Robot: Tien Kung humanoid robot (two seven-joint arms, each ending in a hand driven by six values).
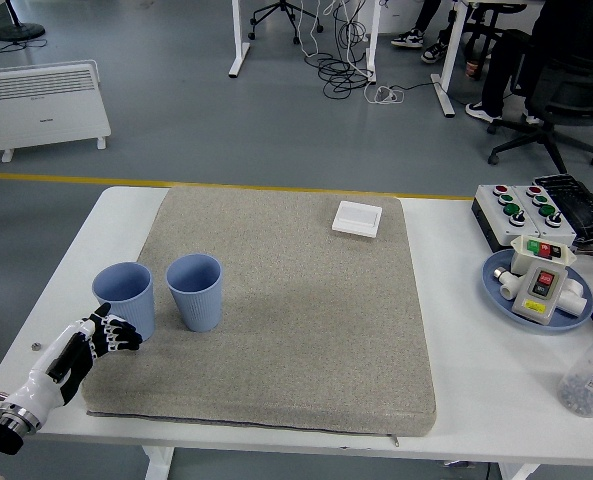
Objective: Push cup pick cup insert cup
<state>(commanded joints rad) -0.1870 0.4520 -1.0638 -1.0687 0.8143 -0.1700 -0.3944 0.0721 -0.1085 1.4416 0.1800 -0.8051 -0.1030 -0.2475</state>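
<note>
Since my left hand [104, 335] sits loosely open just below the left cup [125, 298], I should nudge it gently, low down, toward the right cup [195, 290] beside it.

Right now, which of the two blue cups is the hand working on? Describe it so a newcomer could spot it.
Start at the grey mat covering the middle of the white table and go to its left edge, where two light blue cups stand upright side by side. The left cup is the one, sitting at the mat's very border. Unlike the right cup, it has the left hand just in front of it.
</note>
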